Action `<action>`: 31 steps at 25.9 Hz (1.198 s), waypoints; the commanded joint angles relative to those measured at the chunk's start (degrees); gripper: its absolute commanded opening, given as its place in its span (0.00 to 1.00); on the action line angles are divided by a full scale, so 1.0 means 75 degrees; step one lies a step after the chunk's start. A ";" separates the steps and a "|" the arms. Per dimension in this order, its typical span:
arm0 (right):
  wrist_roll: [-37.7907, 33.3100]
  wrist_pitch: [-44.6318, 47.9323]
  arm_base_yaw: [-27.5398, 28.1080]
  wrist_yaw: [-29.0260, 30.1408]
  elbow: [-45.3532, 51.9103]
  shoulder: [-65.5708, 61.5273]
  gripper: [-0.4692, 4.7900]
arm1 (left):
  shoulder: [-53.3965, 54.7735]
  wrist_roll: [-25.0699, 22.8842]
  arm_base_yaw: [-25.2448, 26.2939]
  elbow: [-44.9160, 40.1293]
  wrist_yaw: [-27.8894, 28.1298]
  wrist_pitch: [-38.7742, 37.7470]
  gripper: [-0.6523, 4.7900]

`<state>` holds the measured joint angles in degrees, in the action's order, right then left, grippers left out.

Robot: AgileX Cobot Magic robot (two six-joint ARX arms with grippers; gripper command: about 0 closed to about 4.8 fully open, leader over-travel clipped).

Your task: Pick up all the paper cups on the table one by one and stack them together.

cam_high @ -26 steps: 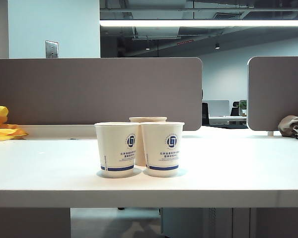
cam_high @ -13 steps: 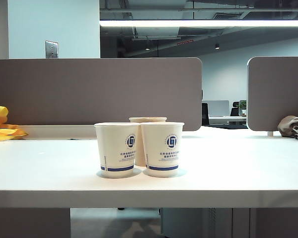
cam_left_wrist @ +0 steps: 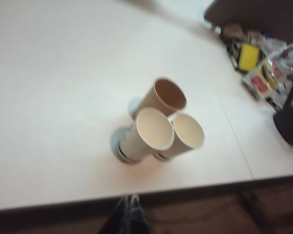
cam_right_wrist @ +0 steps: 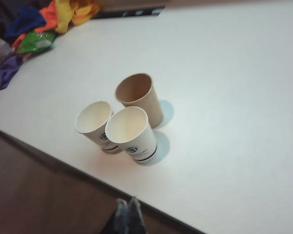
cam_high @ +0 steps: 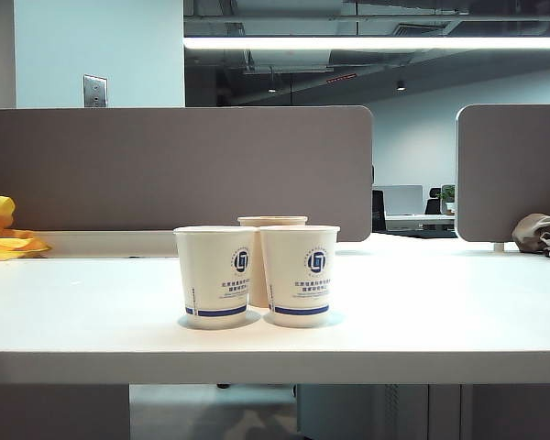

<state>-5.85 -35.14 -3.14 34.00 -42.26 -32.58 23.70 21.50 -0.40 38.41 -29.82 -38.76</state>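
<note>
Three paper cups stand upright in a tight cluster near the front of the white table. Two are white with a blue logo, the left one and the right one; a plain tan cup stands behind them, mostly hidden. Neither arm shows in the exterior view. My left gripper is shut and empty, off the table's front edge, well short of the cups. Off the same edge, my right gripper is shut and empty too, apart from the tan cup and the white cups.
Grey-brown divider panels stand along the back of the table. A yellow cloth lies at the far left, coloured cloths among it. Packets and clutter lie at the far right.
In the exterior view nothing has moved: the three cups stand as before and no arm has entered the view.
</note>
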 commanded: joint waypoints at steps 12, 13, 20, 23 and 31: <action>0.0373 0.0117 -0.1848 -0.0006 -0.2451 -0.4065 0.08 | 0.4106 -0.0924 -0.0784 0.2119 -0.0968 0.0003 0.11; 0.0449 0.0119 -0.2250 -0.0341 -0.2634 -0.4415 0.09 | 0.4354 -0.1017 -0.1040 0.2305 -0.0740 -0.0026 0.11; 0.0621 0.0026 -0.3217 -0.1480 -0.2984 -0.5811 0.24 | 0.5709 -0.1664 -0.1813 0.2859 0.0309 -0.1084 0.18; 0.0632 0.0006 -0.3223 -0.1498 -0.3077 -0.6065 0.26 | 0.5995 -0.1737 -0.1871 0.2882 0.0379 -0.1151 0.18; 0.0819 -0.0111 -0.3220 -0.1804 -0.3547 -0.6650 0.33 | 0.6592 -0.1754 -0.1915 0.3258 0.0548 -0.1043 0.34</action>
<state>-0.10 -36.16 -27.16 20.56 -67.96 -81.87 72.77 8.62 -14.70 61.65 -25.82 -47.40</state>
